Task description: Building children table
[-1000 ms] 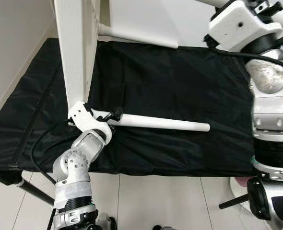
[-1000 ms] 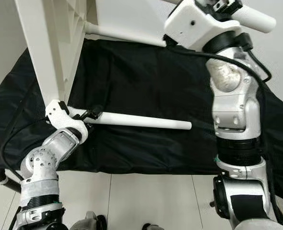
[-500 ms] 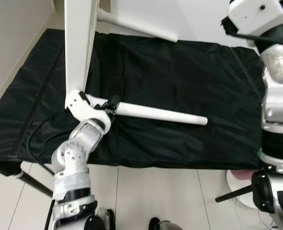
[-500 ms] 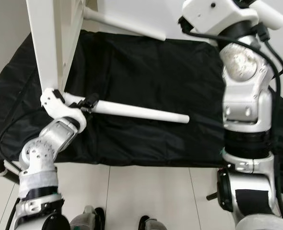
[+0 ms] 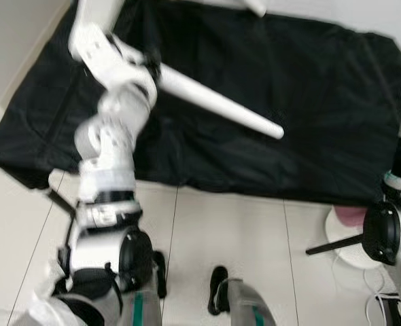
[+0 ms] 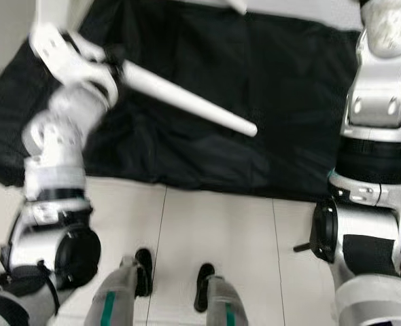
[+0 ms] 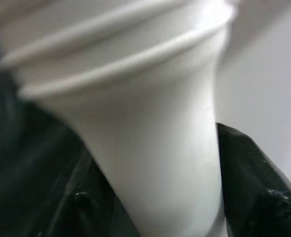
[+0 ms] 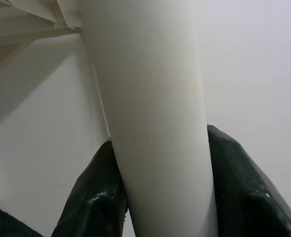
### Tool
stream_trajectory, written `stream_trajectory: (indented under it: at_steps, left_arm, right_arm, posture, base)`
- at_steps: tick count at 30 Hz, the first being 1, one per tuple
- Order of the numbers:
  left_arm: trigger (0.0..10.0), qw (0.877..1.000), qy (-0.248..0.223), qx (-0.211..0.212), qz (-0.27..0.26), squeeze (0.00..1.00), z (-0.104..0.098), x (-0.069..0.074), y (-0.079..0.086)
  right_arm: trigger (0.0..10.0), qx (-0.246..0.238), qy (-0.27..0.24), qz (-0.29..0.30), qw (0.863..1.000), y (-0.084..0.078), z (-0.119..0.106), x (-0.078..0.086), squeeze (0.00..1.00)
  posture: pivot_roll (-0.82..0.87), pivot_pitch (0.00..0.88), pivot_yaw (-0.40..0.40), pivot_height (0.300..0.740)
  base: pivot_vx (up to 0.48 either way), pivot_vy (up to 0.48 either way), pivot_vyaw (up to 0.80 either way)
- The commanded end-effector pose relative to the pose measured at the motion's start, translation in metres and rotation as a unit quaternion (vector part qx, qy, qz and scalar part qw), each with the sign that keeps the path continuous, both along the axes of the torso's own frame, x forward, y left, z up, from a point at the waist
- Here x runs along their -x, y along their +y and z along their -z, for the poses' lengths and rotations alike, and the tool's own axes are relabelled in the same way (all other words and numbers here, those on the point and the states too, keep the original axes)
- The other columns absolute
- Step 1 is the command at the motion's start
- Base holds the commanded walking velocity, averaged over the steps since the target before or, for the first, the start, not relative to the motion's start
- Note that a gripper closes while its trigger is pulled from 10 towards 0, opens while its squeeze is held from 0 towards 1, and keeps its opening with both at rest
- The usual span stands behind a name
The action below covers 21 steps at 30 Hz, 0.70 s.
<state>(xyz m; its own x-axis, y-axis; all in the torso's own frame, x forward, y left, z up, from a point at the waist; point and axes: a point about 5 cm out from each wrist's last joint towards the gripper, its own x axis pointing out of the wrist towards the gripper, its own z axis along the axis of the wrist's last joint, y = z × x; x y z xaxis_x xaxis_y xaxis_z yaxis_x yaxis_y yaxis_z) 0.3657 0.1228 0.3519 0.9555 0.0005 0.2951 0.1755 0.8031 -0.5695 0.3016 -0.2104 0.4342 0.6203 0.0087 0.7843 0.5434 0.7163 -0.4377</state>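
Your left gripper (image 7: 160, 217) is clamped around a white table leg (image 5: 214, 109), which slants above the black mat (image 5: 309, 136); your right gripper (image 8: 160, 207) grips another white leg (image 8: 150, 98). Nearest you lie pale floor tiles (image 5: 221, 231), then the mat, with a light wall behind.

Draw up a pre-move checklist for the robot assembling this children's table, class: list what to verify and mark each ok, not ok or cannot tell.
1. Left pincer shut on a white table leg: ok.
2. Right pincer shut on a second leg: ok.
3. Left-held leg seated in its socket on the table: cannot tell, the joint is blurred.
4. Leg's free tip over the black mat, nothing near it: ok.
5. Head camera steady: not ok, both eye views are blurred.
6. Robot's feet on the tiled floor, off the mat: ok.
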Motion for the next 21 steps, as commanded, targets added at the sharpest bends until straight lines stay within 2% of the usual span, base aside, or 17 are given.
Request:
stream_trajectory:
  at_steps: [1,2,3,4,6,8,9,10,11,12,13,14,16,18,19,20,21]
  left_arm:
    - [0.0,0.969,-0.222,-0.058,0.088,0.00,-0.077,0.039,-0.032]
    - [0.0,0.965,-0.235,-0.064,0.102,0.00,-0.084,0.042,-0.036]
    - [0.0,0.965,-0.235,-0.064,0.102,0.00,-0.084,0.042,-0.036]
    - [0.0,0.959,-0.247,-0.071,0.117,0.00,-0.094,0.044,-0.042]
    - [0.0,0.959,-0.247,-0.071,0.117,0.00,-0.094,0.044,-0.042]
    - [0.0,0.944,-0.268,-0.083,0.171,0.00,-0.113,0.046,-0.065]
    - [0.0,0.944,-0.268,-0.083,0.171,0.00,-0.113,0.046,-0.065]
    - [0.0,0.939,-0.274,-0.086,0.187,0.00,-0.118,0.047,-0.073]
    - [0.0,0.939,-0.274,-0.086,0.187,0.00,-0.118,0.047,-0.073]
    - [0.0,0.934,-0.272,-0.087,0.214,0.00,-0.120,0.047,-0.085]
    - [0.0,0.934,-0.272,-0.087,0.214,0.00,-0.120,0.047,-0.085]
    - [0.0,0.930,-0.269,-0.094,0.233,0.00,-0.119,0.047,-0.096]
    - [0.0,0.918,-0.258,-0.104,0.282,0.00,-0.113,0.051,-0.121]
    - [0.0,0.918,-0.258,-0.104,0.282,0.00,-0.113,0.051,-0.121]
    - [0.0,0.912,-0.257,-0.110,0.301,0.00,-0.110,0.054,-0.131]
    - [0.0,0.912,-0.257,-0.110,0.301,0.00,-0.110,0.054,-0.131]
    - [0.0,0.906,-0.249,-0.116,0.322,0.00,-0.105,0.056,-0.141]
  right_arm:
    - [0.0,-0.065,0.001,-0.009,0.998,-0.016,0.010,-0.001,0.00]
    - [0.0,-0.117,0.009,0.010,0.993,-0.033,0.028,-0.003,0.00]
    - [0.0,-0.117,0.009,0.010,0.993,-0.033,0.028,-0.003,0.00]
    - [0.0,-0.178,0.017,0.019,0.984,-0.049,0.053,-0.005,0.00]
    - [0.0,-0.178,0.017,0.019,0.984,-0.049,0.053,-0.005,0.00]
    - [0.0,-0.304,0.050,0.026,0.951,-0.073,0.114,-0.007,0.00]
    - [0.0,-0.304,0.050,0.026,0.951,-0.073,0.114,-0.007,0.00]
    - [0.0,-0.334,0.063,0.026,0.940,-0.078,0.131,-0.008,0.00]
    - [0.0,-0.334,0.063,0.026,0.940,-0.078,0.131,-0.008,0.00]
    - [0.0,-0.363,0.087,0.025,0.928,-0.078,0.152,-0.010,0.00]
    - [0.0,-0.363,0.087,0.025,0.928,-0.078,0.152,-0.010,0.00]
    - [0.0,-0.383,0.109,0.020,0.917,-0.075,0.172,-0.012,0.00]
    - [0.0,-0.468,0.149,-0.006,0.871,-0.066,0.220,-0.013,0.00]
    - [0.0,-0.468,0.149,-0.006,0.871,-0.066,0.220,-0.013,0.00]
    - [0.0,-0.471,0.186,-0.017,0.862,-0.056,0.239,-0.013,0.00]
    - [0.0,-0.471,0.186,-0.017,0.862,-0.056,0.239,-0.013,0.00]
    - [0.0,-0.480,0.205,-0.027,0.852,-0.048,0.253,-0.012,0.00]
  posture:
    - [0.07,0.178,-0.042,0.740]
    - [0.09,0.184,-0.042,0.740]
    - [0.09,0.184,-0.042,0.740]
    - [0.11,0.187,-0.033,0.740]
    - [0.11,0.187,-0.033,0.740]
    - [0.12,0.188,-0.017,0.740]
    - [0.12,0.188,-0.017,0.740]
    - [0.12,0.188,-0.017,0.740]
    - [0.12,0.188,-0.017,0.740]
    - [0.13,0.187,-0.009,0.740]
    - [0.13,0.187,-0.009,0.740]
    - [0.12,0.187,-0.005,0.740]
    - [0.12,0.187,-0.005,0.740]
    - [0.12,0.187,-0.005,0.740]
    - [0.13,0.191,-0.003,0.740]
    - [0.13,0.191,-0.003,0.740]
    - [0.14,0.193,-0.001,0.740]
  base:
    - [0.000,0.000,0.00]
    - [0.000,0.000,0.00]
    - [0.000,0.000,0.00]
    - [0.000,0.000,0.00]
    - [0.000,0.000,0.00]
    - [0.000,0.000,0.00]
    - [0.000,0.000,0.00]
    - [0.000,0.000,0.00]
    - [0.000,0.000,0.00]
    - [0.000,0.000,0.00]
    - [0.000,0.000,0.00]
    - [0.000,0.000,0.00]
    - [0.000,0.000,0.00]
    - [0.000,0.000,0.00]
    - [0.000,0.000,0.00]
    - [0.000,0.000,0.00]
    - [0.000,0.000,0.00]
